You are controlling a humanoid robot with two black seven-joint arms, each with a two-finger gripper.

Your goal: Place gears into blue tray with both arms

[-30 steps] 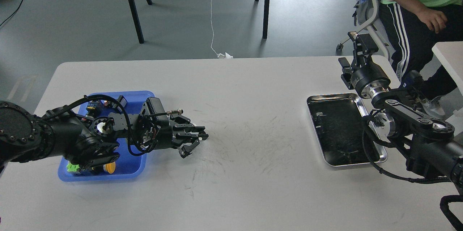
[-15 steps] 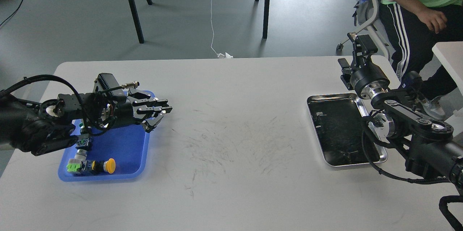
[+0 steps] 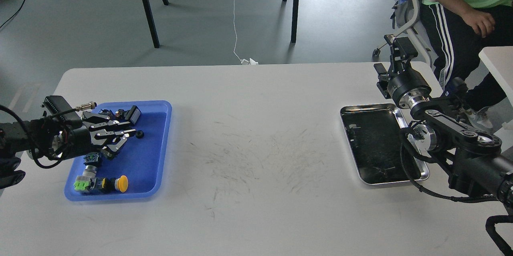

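Note:
The blue tray lies at the table's left. One small black gear is above the tray floor near its middle. My left gripper hovers over the tray's left half, fingers nearly closed on that gear. My right gripper is raised at the table's far right edge, beyond the silver tray; it is seen from behind and its fingers are wide apart.
Coloured push-button switches lie in the blue tray: a green and yellow group at its near end, a black one at its far end. A silver metal tray sits at right. A seated person is beyond the table's right corner.
My left arm has pulled back to the left, from over the table right of the blue tray to over the tray. A gear now shows in the left gripper's fingers. The right arm stayed put.

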